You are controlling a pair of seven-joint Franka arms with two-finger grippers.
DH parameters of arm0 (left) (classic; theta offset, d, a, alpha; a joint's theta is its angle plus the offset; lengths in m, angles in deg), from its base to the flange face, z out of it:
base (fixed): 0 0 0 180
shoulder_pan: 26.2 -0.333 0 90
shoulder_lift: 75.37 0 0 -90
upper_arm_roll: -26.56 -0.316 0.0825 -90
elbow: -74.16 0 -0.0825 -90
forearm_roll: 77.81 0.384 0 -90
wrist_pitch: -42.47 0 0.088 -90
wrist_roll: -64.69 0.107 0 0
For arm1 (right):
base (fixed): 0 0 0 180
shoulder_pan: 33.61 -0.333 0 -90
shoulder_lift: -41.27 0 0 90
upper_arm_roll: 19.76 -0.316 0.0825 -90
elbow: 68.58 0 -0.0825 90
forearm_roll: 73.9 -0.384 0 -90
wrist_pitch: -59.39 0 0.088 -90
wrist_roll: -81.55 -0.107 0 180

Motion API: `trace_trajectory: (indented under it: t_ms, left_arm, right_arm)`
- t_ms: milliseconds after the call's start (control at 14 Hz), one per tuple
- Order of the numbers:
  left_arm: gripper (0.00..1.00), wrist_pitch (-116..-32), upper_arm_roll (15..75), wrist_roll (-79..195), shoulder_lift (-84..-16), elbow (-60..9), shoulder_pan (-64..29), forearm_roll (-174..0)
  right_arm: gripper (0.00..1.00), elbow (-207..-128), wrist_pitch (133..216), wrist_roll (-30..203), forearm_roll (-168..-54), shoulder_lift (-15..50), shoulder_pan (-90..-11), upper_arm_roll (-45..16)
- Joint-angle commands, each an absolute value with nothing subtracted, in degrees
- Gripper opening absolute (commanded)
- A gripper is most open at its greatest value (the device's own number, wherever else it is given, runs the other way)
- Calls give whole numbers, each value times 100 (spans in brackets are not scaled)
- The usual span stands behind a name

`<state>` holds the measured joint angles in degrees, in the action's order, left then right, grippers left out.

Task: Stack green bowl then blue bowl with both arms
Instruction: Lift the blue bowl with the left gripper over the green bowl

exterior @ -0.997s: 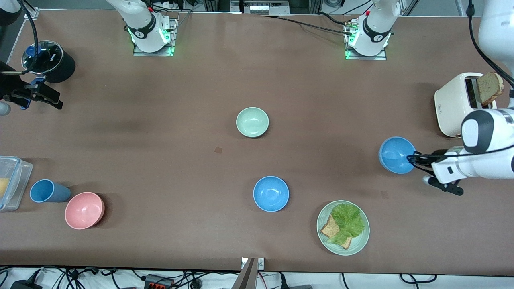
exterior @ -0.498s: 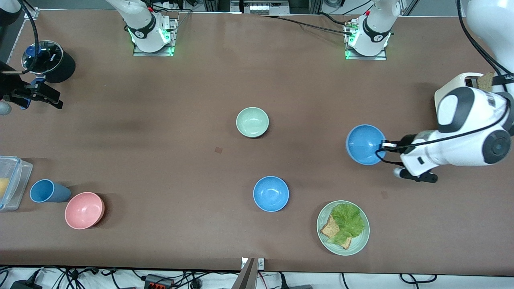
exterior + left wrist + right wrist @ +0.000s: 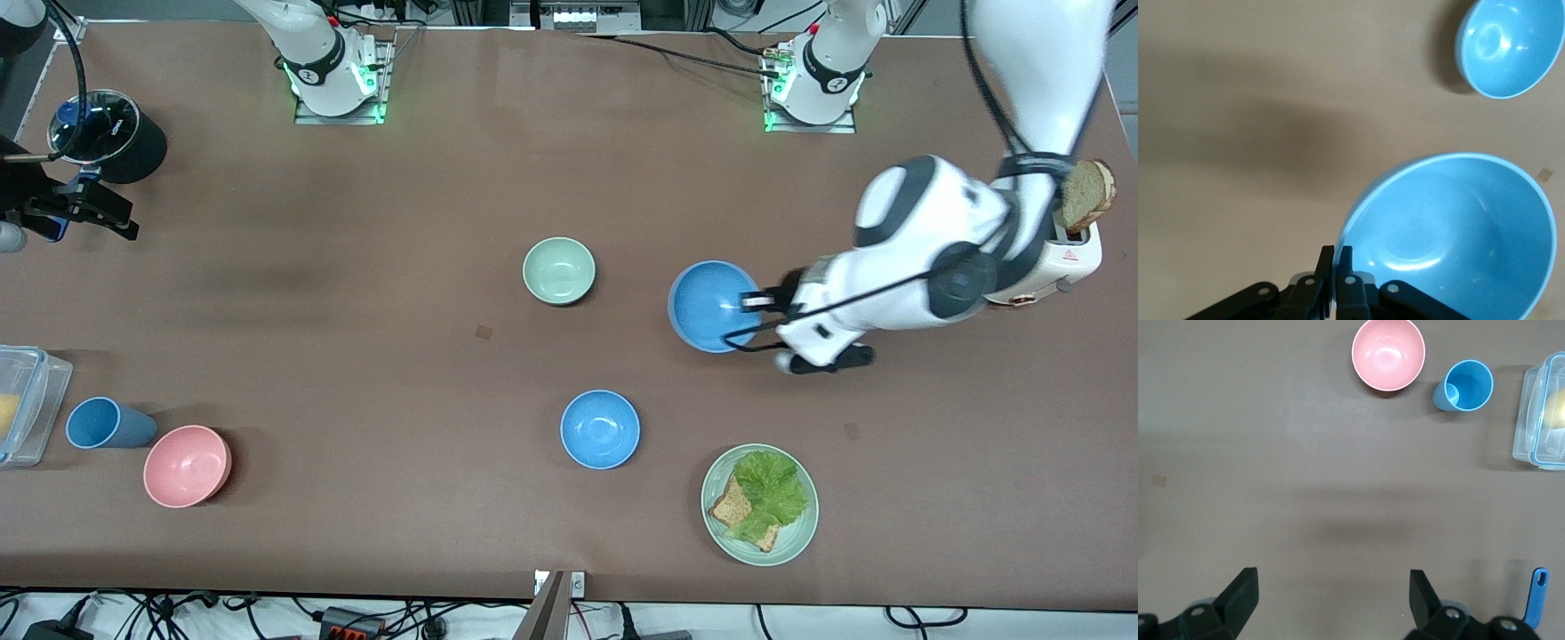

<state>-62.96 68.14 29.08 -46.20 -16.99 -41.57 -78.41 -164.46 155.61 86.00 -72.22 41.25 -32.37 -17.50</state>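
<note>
The pale green bowl (image 3: 558,270) stands upright mid-table. My left gripper (image 3: 756,302) (image 3: 1336,257) is shut on the rim of a blue bowl (image 3: 711,307) (image 3: 1451,240) and holds it tilted in the air, over the table beside the green bowl on the left arm's side. A second blue bowl (image 3: 600,429) (image 3: 1510,47) rests on the table, nearer the front camera than the green one. My right gripper (image 3: 107,213) (image 3: 1331,580) waits open and empty at the right arm's end of the table.
A green plate (image 3: 722,524) of lettuce and toast sits near the front edge. A white toaster (image 3: 1067,258) with bread (image 3: 1085,193) stands at the left arm's end. A pink bowl (image 3: 187,465), blue cup (image 3: 107,423), clear box (image 3: 27,404) and black pot (image 3: 133,147) stand at the right arm's end.
My left arm has carried the blue bowl away from the toaster toward the green bowl. The right arm has not moved.
</note>
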Motion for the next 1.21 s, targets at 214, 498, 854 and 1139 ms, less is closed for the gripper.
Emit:
trace_trajectory:
  t_ms: [214, 498, 854, 1139]
  left_arm:
    - [0, -7432, 6831, 1216, -4663, -2277, -3377, -7895]
    - [0, -8110, 6822, 151, -4566, -2524, -2796, -7824]
    - [0, -8866, 6831, -543, -4628, -3070, -2621, -7824]
    - [1, -9481, 6823, -958, -4637, -3412, -2445, -7824]
  right_arm:
    - [100, -16455, 15519, 8656, -7189, 4215, -3229, -1774]
    - [100, -16455, 15537, 8665, -7136, 4215, -3246, -1783]
    - [100, -16447, 15536, 8674, -7127, 4189, -3238, -1774]
    - [100, -16455, 15545, 8656, -7136, 4197, -3220, -1774]
